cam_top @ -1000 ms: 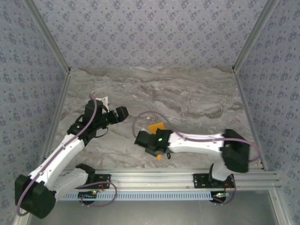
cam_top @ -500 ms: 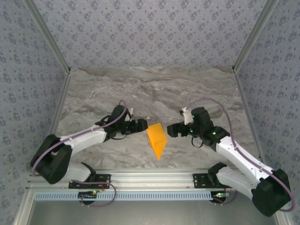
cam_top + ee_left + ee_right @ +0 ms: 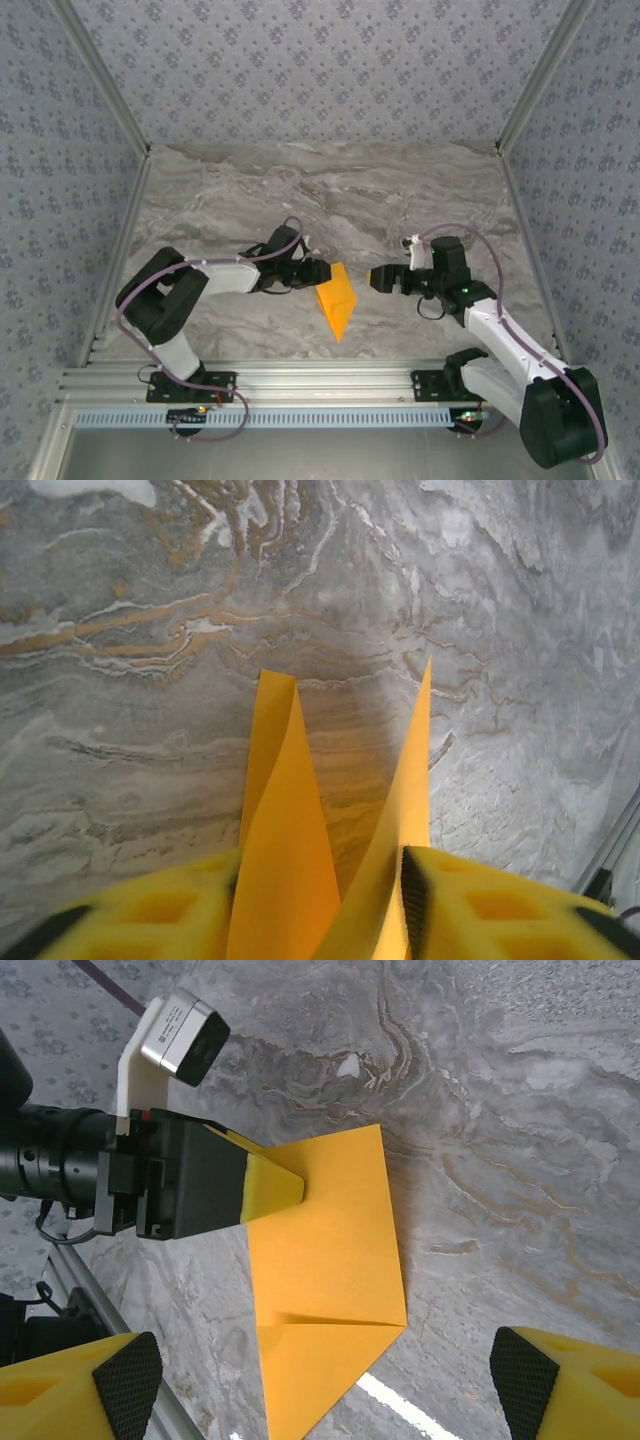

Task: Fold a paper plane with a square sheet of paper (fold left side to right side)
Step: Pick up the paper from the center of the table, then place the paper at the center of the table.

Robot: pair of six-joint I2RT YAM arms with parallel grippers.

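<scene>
At the middle of the counter [image 3: 420, 200] lies the orange paper plane [image 3: 336, 302]; the left gripper [image 3: 320, 273] jaws are closing around its left edge, while the right gripper [image 3: 380, 278] jaws stand spread just beside it.

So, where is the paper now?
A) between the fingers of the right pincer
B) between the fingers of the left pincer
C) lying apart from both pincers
B: in the left wrist view the paper runs between the fingers of the left pincer, while the right pincer stands open, apart from it.
</scene>
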